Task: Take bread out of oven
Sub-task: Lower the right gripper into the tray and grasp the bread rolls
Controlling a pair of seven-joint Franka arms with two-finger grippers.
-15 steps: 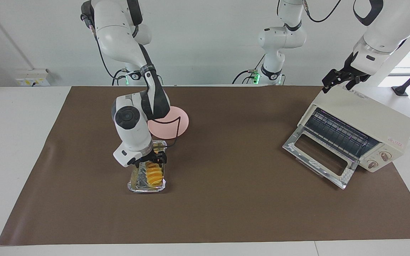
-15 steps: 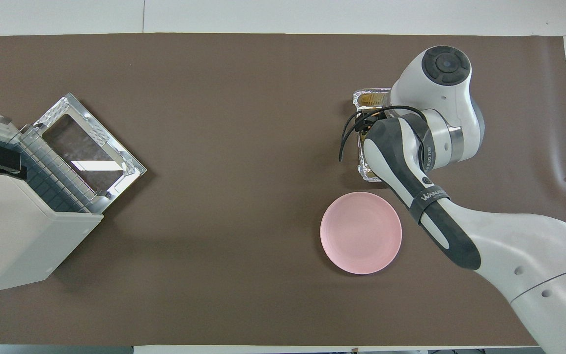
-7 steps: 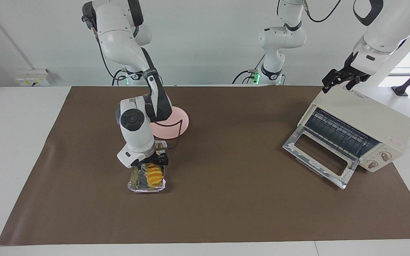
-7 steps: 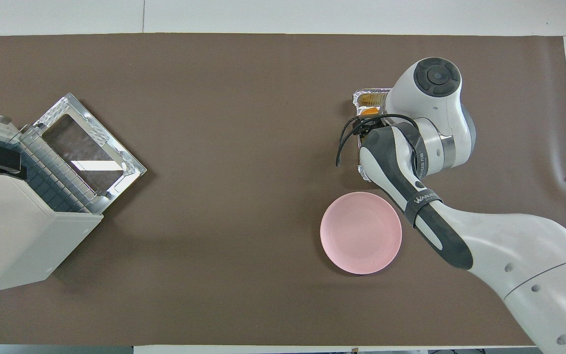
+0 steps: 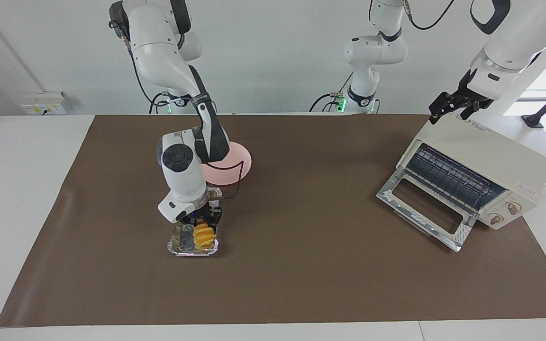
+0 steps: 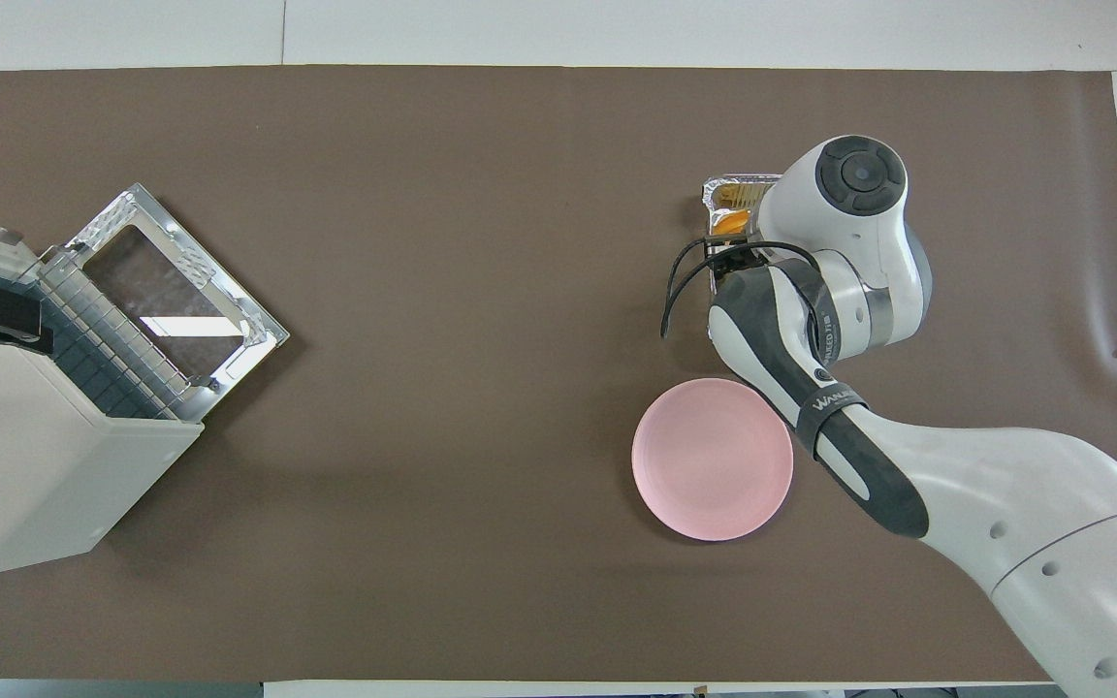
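Note:
The bread (image 5: 203, 235) is a ridged golden loaf lying in a crinkled foil tray (image 5: 178, 247) on the brown mat, farther from the robots than the pink plate (image 5: 236, 166). My right gripper (image 5: 204, 220) is low in the tray, right over the end of the bread nearer the robots. In the overhead view the arm hides most of the bread (image 6: 731, 221) and of the tray (image 6: 725, 184). The cream-white oven (image 5: 484, 149) stands at the left arm's end, its glass door (image 5: 424, 213) dropped open and its wire rack bare. My left gripper (image 5: 451, 109) is open in the air above the oven.
The pink plate (image 6: 712, 458) is bare and lies beside the tray, nearer the robots. A third arm (image 5: 372, 52) stands at the table's back edge. The brown mat (image 5: 301, 265) covers most of the table.
My right gripper has come down into the foil tray and now covers more of the bread. The left arm, the oven and the plate have not moved.

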